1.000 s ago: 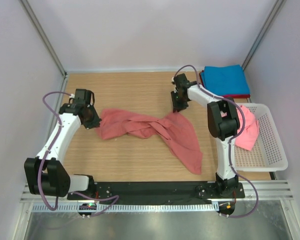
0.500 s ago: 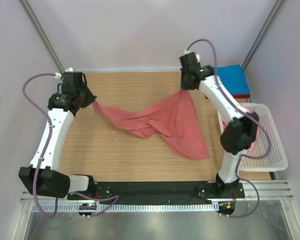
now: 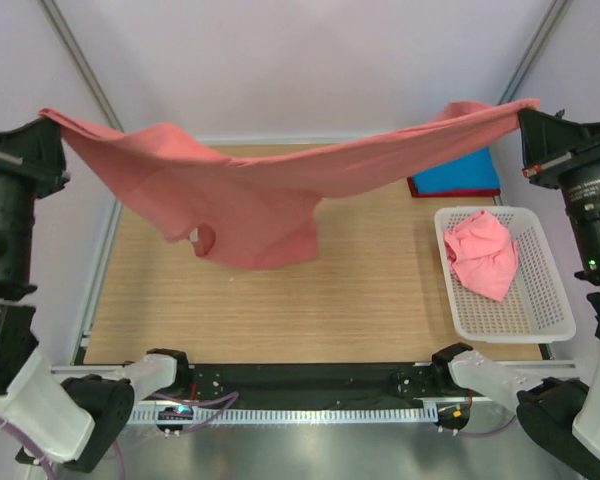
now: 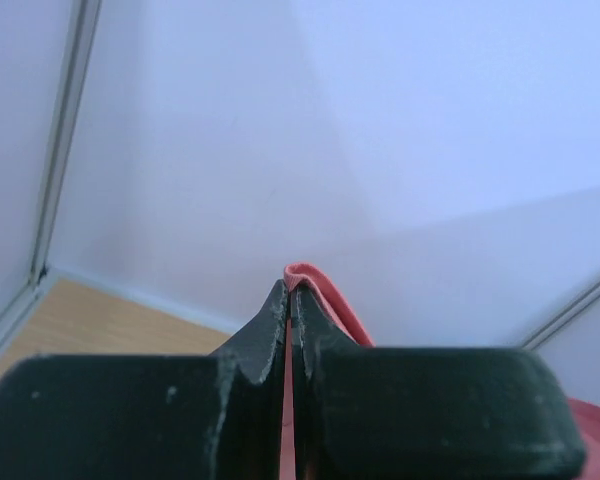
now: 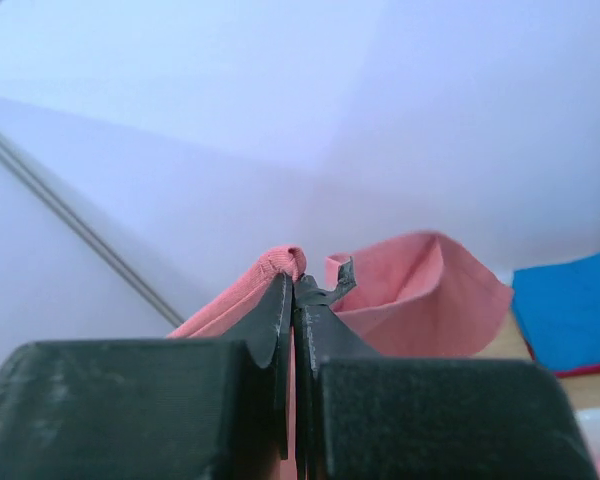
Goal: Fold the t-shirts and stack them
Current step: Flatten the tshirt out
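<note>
Grippers in the top view hold the red shirt (image 3: 260, 190) stretched in the air above the table (image 3: 380, 280): left gripper (image 3: 42, 122) on one end, right gripper (image 3: 528, 118) on the other. A blue shirt (image 3: 458, 172) lies folded at the far right, and a pink shirt (image 3: 480, 255) sits in the basket (image 3: 555, 322). In the left wrist view, the jaws are pressed together on red cloth. In the right wrist view, the jaws likewise pinch a red hem.

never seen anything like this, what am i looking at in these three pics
Two robot arms work at a wooden table. The wide picture looks down from above and behind them; the other two come from a camera on each wrist, looking along its fingers. The left end effector and right end effector are each shut on an edge of a salmon-red t-shirt, stretched between them in the air. On the table lie a folded blue t-shirt and a white plastic mesh basket holding a crumpled pink garment.
</note>
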You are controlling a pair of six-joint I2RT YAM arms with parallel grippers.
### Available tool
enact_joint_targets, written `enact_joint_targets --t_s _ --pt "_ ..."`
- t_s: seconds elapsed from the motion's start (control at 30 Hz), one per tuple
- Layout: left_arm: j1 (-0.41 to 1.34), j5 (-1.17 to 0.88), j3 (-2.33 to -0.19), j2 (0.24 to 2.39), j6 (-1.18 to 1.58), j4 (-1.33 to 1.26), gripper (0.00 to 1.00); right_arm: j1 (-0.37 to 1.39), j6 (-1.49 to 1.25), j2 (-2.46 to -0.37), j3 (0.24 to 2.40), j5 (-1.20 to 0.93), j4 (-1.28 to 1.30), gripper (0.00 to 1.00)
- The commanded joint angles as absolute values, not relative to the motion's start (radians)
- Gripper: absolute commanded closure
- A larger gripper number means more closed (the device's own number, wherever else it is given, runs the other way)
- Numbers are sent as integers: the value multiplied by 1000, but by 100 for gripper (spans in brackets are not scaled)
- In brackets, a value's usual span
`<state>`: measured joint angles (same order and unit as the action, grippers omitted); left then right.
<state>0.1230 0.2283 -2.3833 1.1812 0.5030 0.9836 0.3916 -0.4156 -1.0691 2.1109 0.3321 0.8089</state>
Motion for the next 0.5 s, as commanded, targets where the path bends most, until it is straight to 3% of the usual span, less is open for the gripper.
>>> enact_joint_targets --t_s 0.0,0.3,0.47 --pt "121 189 -2411 1167 374 953 100 393 -486 -1091 2095 252 773 99" --pt "121 284 -2396 1216 261 956 100 391 -494 -1115 2056 215 808 99" --pt "121 233 -2420 1297 258 911 100 393 -463 -1146 2034 187 857 99"
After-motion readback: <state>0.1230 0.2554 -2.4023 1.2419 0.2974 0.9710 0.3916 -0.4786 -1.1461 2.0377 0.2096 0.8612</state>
